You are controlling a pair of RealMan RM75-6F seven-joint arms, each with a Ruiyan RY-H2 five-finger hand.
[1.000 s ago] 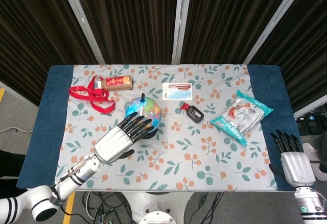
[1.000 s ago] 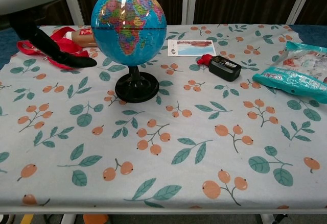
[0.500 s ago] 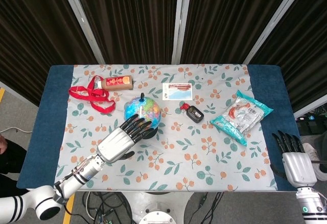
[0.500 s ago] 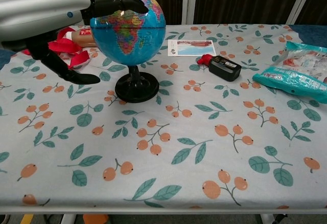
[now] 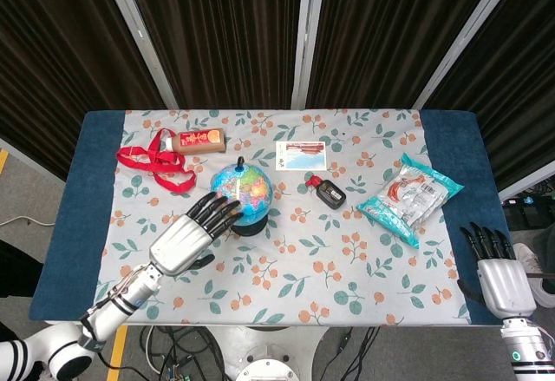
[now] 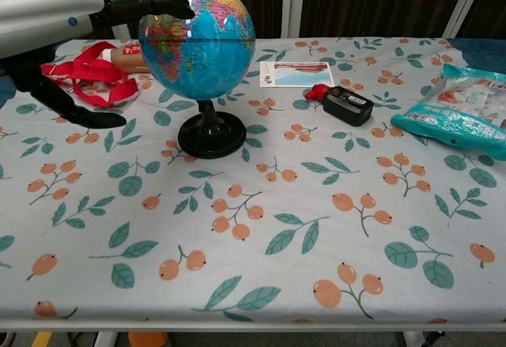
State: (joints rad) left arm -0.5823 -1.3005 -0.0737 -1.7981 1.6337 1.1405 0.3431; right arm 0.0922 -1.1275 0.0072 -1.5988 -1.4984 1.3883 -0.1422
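**Left hand at the globe's near-left side, fingers spread**

Your left hand point(image 5: 184, 240) is the one that matters here. It hovers with its fingers apart and nothing in them, the fingertips point(image 5: 221, 207) reaching up to the left face of the globe point(image 5: 244, 188). The globe stands upright on its black base point(image 6: 211, 135) in the middle-left of the desk point(image 5: 95, 190). Its long axis runs vertically from the base through the stem to the knob on top. From your hand it lies forward and slightly to the right.

The head view places the hand's back low and to the near-left of the ball, but it cannot settle whether the fingertips touch. In the chest view the dark fingers point(image 6: 150, 1) sit level with the upper part of the sphere, right at its left edge, and the thumb point(image 6: 63, 106) hangs lower down, well clear of the stand. Contact looks possible, though I cannot tell for certain.

Your right hand point(image 5: 496, 270) is far off at the desk's near-right corner, palm away, fingers straight and apart, empty. Only the head view shows it.

Around the globe, a red lanyard point(image 5: 156, 162) and an orange tube point(image 5: 199, 141) lie behind and left. A postcard point(image 5: 301, 155) and a small black bottle point(image 5: 329, 193) lie to the right, and a teal snack bag point(image 5: 411, 197) is further right.
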